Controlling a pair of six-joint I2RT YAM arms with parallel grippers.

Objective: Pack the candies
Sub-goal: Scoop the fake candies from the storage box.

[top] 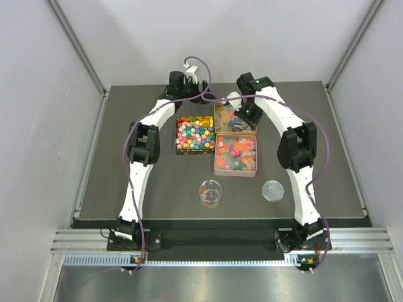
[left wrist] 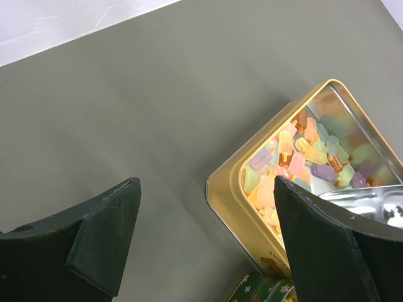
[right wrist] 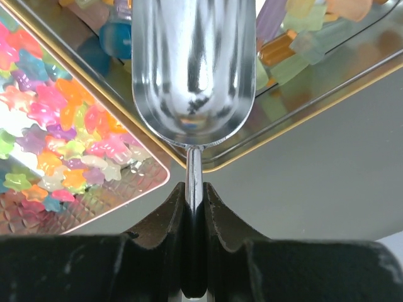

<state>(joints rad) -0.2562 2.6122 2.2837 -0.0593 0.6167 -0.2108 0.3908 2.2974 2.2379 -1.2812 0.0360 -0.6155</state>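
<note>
Clamping the scoop (right wrist: 192, 69) by its handle, the right gripper (right wrist: 194, 194) is hovering over candies (right wrist: 302, 44); the left gripper (left wrist: 204, 189) is gaping. They're looking tiny, light, needing scooping.

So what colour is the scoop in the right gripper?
The metal scoop is shiny silver; right wrist view.

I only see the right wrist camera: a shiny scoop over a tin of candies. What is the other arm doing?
Observer: The left arm holds nothing. Its jaws stand wide open above the table, beside a corner of the gold tin.
Operator: Where will my scooped candies go?
Observer: Probably into the clear cup. It stands nearer the arms' bases than the tins, with some candies inside.
</note>
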